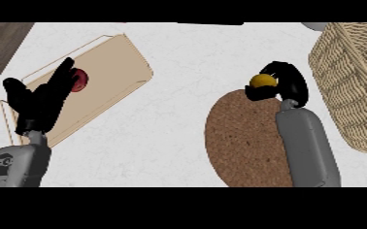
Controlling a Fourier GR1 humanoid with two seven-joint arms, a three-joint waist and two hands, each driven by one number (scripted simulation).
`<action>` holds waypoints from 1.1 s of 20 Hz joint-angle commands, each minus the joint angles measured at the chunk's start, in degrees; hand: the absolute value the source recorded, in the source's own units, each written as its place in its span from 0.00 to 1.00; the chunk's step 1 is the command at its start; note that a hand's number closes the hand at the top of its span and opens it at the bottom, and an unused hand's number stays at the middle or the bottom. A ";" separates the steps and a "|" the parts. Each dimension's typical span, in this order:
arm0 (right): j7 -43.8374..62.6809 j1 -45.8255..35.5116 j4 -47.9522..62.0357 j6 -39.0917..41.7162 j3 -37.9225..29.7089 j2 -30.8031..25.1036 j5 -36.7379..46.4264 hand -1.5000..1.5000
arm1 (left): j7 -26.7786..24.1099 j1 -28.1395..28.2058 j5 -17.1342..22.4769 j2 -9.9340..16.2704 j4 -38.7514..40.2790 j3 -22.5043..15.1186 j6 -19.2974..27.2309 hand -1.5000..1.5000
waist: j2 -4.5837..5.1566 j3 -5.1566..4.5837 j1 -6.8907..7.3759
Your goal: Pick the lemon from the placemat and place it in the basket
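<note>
The surface (186, 77) is white and faintly speckled. A round brown placemat (243, 140) with a grainy, cork-like texture lies at the lower right, its bottom cut off and its right part covered by the grey right forearm. To its right stands a woven straw-coloured basket (344, 82), only its left side in view. At left lies a tan board (108, 77) with a raised rim, and a small red thing (81, 80) on it is half hidden by the left hand (39, 102), which rests open, fingers straight and spread. The right hand (283, 85) curls its fingers round the lemon (263, 80), small, round and bright yellow, at the placemat's upper edge, apart from the basket.
</note>
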 commanded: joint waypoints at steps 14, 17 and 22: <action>40.02 -34.96 16.78 -35.94 -5.62 -1.27 31.27 1.00 | 0.27 -4.20 -1.20 -1.05 1.99 -2.55 -0.92 0.50 | 0.28 -0.34 3.98; 44.59 -40.99 21.25 -33.19 -7.30 -4.78 35.65 1.00 | 0.85 -4.39 -1.38 -1.60 2.07 -2.99 -0.65 0.50 | 0.49 -0.29 4.07; 48.84 -46.87 26.95 -32.72 -9.42 -7.24 42.10 1.00 | 0.73 -4.55 -1.49 -1.79 2.49 -2.74 -0.29 0.50 | 0.36 -0.19 3.23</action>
